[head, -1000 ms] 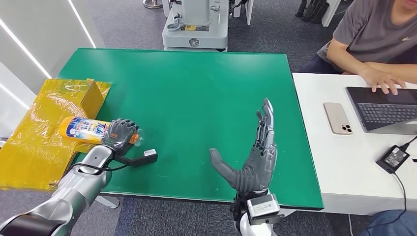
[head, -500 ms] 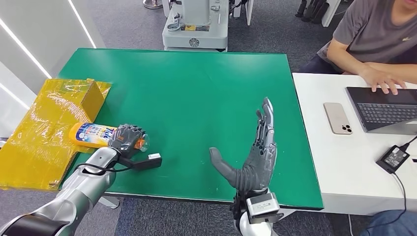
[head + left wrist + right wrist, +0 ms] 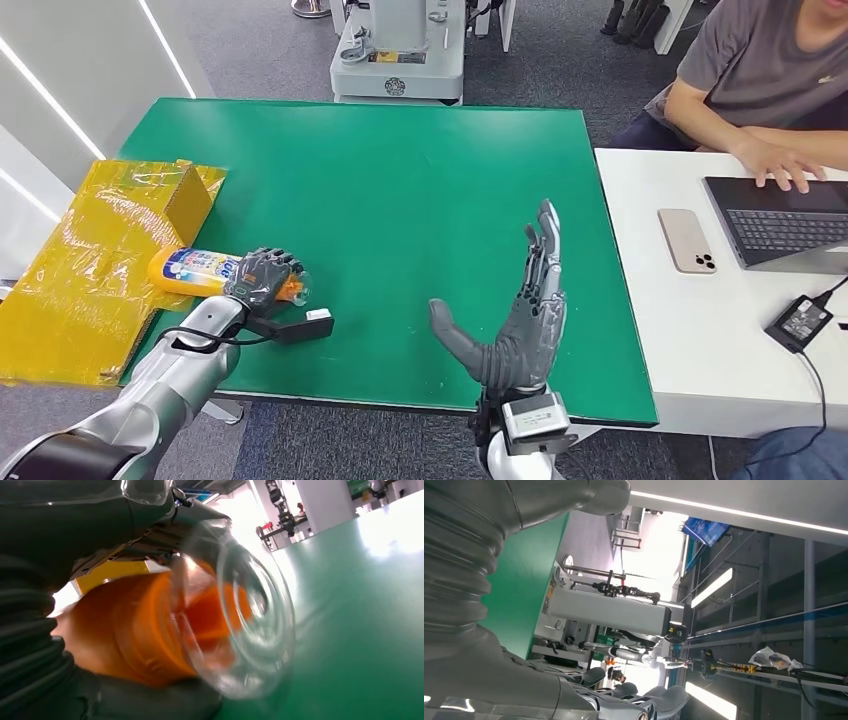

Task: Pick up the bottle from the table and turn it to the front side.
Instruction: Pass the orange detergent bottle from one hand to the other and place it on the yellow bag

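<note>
Fingers (image 3: 268, 270) wrap glossy cylindrical bottle (image 3: 192, 271).

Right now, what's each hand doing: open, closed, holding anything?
Left hand: grips the bottle near its orange cap end, lying sideways at the green table's edge.
Right hand: open, fingers extended, holding nothing.

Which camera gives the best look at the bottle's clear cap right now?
The left wrist view: the clear cap over the orange top sits close and large, beside the left hand. The head view shows the whole bottle lying sideways, its cap end tiny past the fingers. The right wrist view faces away.
</note>
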